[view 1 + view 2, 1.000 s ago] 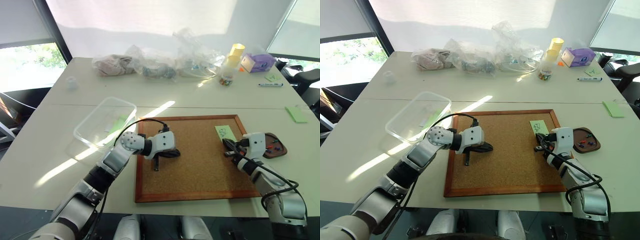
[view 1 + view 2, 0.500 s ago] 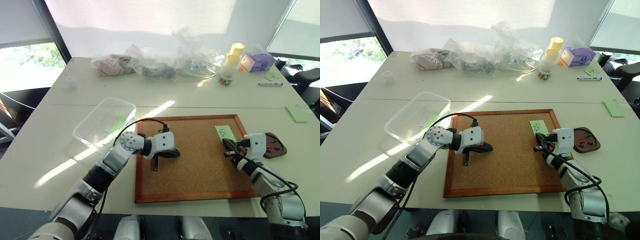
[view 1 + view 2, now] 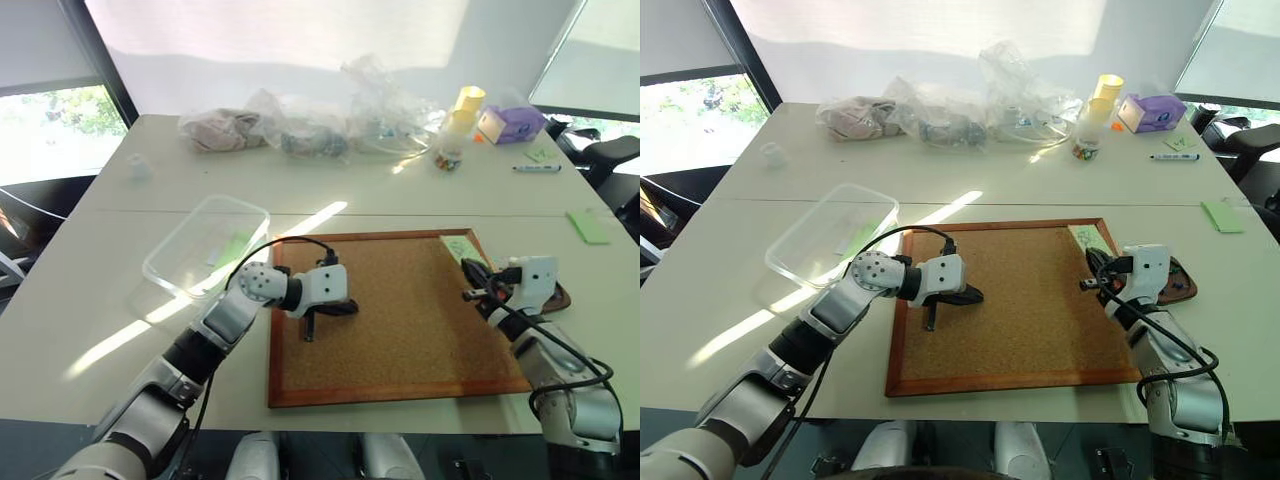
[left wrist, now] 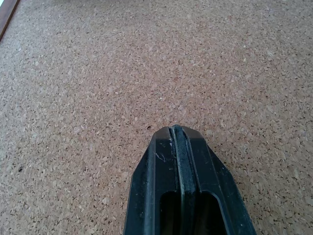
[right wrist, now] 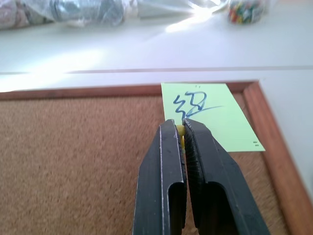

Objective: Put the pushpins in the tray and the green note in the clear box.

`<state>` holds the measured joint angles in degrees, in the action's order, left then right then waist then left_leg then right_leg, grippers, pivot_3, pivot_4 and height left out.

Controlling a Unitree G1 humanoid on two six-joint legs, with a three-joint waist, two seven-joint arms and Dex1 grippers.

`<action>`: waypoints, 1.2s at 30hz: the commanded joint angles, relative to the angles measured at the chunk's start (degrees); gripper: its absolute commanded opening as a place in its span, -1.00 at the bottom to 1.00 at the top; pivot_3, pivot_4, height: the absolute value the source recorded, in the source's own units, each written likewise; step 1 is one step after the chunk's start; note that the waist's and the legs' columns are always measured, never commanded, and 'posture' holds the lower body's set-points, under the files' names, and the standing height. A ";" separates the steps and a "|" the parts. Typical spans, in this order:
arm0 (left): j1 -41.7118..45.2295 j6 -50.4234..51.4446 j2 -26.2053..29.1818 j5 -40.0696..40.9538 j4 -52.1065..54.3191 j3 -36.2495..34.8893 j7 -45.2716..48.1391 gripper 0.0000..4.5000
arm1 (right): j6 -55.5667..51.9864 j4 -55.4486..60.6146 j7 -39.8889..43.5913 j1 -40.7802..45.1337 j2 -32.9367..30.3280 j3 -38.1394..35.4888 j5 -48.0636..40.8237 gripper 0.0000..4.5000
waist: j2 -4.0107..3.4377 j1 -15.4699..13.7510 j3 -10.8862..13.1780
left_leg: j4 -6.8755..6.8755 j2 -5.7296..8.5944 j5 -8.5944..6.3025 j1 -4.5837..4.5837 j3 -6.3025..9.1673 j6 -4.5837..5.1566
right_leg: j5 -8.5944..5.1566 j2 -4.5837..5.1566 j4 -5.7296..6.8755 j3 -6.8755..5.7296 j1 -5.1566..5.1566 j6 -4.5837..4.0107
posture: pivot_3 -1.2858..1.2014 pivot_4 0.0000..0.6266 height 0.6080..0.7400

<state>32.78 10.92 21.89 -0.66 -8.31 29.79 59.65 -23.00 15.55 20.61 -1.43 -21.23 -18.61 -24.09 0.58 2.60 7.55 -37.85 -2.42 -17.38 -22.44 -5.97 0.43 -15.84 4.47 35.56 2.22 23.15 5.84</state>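
Lifted right gripper [image 5: 182,128] clear of board [image 5: 73,147], clenched on yellow pin [image 5: 180,132], note [image 5: 208,115] just beyond jaws; left gripper [image 4: 175,134] clenched empty

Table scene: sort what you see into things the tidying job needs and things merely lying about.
Needed:
small pale green scribbled note
large clear plastic box
dark brown oval tray
yellow pushpin
right gripper

Lying about:
wood-framed cork board
clear plastic bags
purple tissue box
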 commanded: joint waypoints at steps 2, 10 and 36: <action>-3.15 3.35 3.31 -4.66 -5.53 1.51 -0.96 -1.00 | 0.99 2.09 0.26 0.41 -0.04 -0.52 -0.89 -0.93 | -0.05 -0.02 -0.01 | 0.00 0.00 0.00 0.00 -0.03 0.00 | 0.03 0.30 0.00 -0.41 0.01 -0.04 | 0.03 -0.52 1.00; 1.60 19.29 1.55 20.25 0.80 -17.71 4.26 -0.70 | 0.71 4.47 0.19 0.11 -0.66 -0.29 -0.62 -0.97 | -0.21 0.09 0.68 | 0.03 -0.17 0.15 -0.19 -0.01 0.13 | 0.08 0.69 0.07 -1.37 0.39 -0.10 | 0.03 -0.52 1.00; 37.33 49.69 -25.68 36.85 -43.45 -42.58 -23.74 0.97 | -0.40 18.39 -1.10 -0.79 -4.08 4.57 5.33 -0.97 | 0.63 -1.98 1.46 | -0.37 0.63 0.48 -1.33 0.96 -0.18 | 0.33 0.09 0.47 -1.73 1.12 0.93 | 0.03 -0.52 1.00</action>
<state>68.29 61.74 -2.39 35.67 -50.73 -11.96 35.99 -23.47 30.55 20.19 -2.29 -25.02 -13.80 -19.07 1.21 0.62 9.01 -38.22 -1.77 -16.89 -23.78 -5.01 0.22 -15.51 4.57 36.03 0.50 24.27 6.78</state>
